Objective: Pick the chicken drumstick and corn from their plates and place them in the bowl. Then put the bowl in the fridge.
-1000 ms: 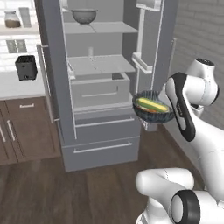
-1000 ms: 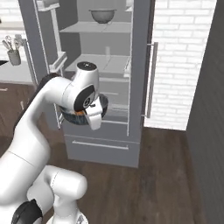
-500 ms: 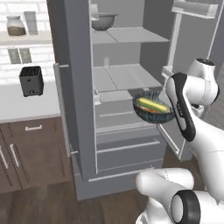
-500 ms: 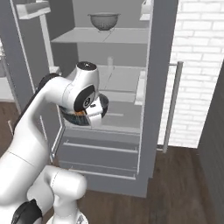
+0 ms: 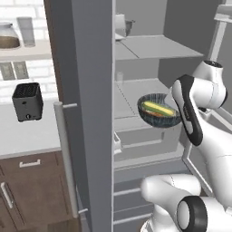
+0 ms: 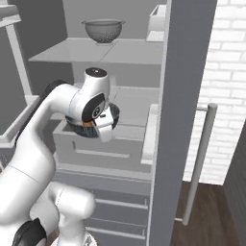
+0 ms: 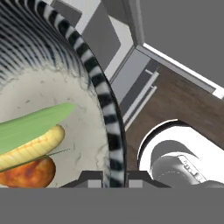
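Bowl point(image 5: 159, 115) sits right of centre in the left base view, carried before the open fridge point(image 5: 149, 86) with the corn point(image 5: 158, 108) lying inside. At lower left of the hand view, the chicken drumstick point(image 7: 28, 173) touches the corn. Gripper point(image 7: 114, 178) pinches the bowl's rim between its 2 fingertips.
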{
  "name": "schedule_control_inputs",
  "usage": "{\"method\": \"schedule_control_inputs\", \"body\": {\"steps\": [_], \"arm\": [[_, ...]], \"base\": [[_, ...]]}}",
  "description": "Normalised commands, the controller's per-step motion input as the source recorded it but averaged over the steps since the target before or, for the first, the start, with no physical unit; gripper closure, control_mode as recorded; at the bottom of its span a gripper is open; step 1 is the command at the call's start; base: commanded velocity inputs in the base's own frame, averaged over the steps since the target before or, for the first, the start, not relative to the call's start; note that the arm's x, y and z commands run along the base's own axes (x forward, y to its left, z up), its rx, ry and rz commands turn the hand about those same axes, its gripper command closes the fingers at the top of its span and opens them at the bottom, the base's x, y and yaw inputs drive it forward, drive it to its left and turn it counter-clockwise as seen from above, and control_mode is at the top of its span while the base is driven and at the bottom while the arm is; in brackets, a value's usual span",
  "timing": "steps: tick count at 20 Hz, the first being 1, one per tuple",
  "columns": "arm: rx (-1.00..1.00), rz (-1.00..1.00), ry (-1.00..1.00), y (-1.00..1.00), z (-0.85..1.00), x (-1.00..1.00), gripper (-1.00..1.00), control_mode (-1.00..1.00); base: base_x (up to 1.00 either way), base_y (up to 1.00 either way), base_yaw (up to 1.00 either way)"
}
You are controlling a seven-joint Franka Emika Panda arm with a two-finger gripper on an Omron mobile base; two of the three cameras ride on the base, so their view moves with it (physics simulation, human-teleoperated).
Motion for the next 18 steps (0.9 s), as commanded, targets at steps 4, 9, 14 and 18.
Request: {"method": "schedule_control_inputs", "body": {"steps": [4, 9, 14, 18], "arm": [[0.00, 0.00, 0.00, 0.00, 0.00, 0.00, 1.00, 1.00], [0.00, 0.00, 0.00, 0.00, -0.01, 0.08, 1.00, -1.00], [0.00, 0.00, -0.07, 0.04, -0.23, 0.76, 1.00, -1.00], [0.00, 0.00, -0.02, 0.01, -0.20, 0.81, 1.00, -1.00]], "base": [[0.50, 0.04, 0.00], [0.18, 0.01, 0.00], [0.00, 0.00, 0.00], [0.00, 0.00, 0.00]]}}
